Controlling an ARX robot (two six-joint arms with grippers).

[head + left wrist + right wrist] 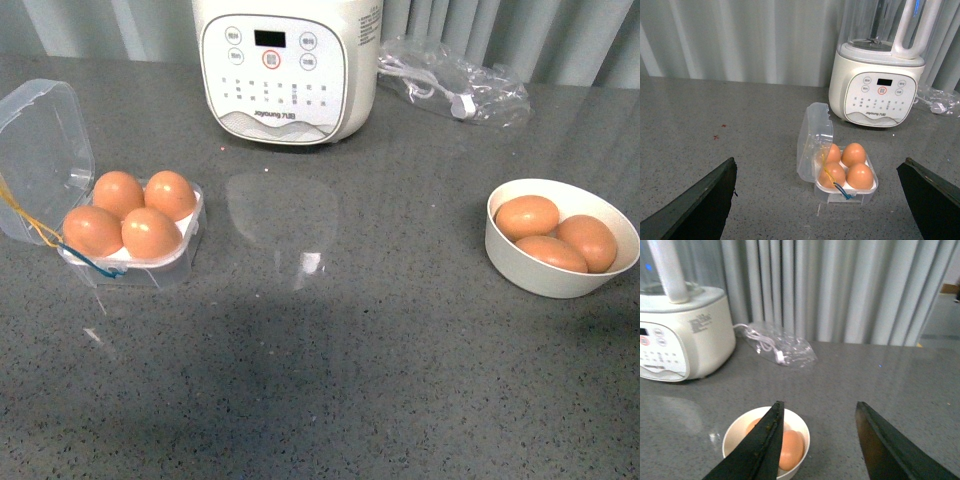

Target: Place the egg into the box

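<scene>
At the left of the grey speckled countertop (330, 400) stands the small clear plastic egg box (165, 270). Its hinged clear lid (40, 140) is thrown back to the far left, which leaves the slots reachable from above, and its yellow and blue elastic loops (40, 235) trail loose at the near-left side, so nothing is fastened. All four slots are filled, each by a smooth orange-brown egg (151, 232), the four packed close in two rows. At the right, well apart from the box, a round white bowl (530, 278) holds three more eggs (527, 216) lying against one another, most likely the supply. A white blender base with a button panel (285, 70) stands at the far middle, with a crumpled clear plastic bag (455, 80) holding a white cable to its right. Neither arm shows in the front view. The left gripper (818, 162) hangs above the counter with its jaws spread wide and empty; the box lies ahead of it, apart from both fingers. The right gripper (819, 403) is also parted and empty. The bowl lies below and just ahead of it, one dark finger (760, 450) crossing the rim in view without any visible contact. With no slot free, the filling looks finished.
</scene>
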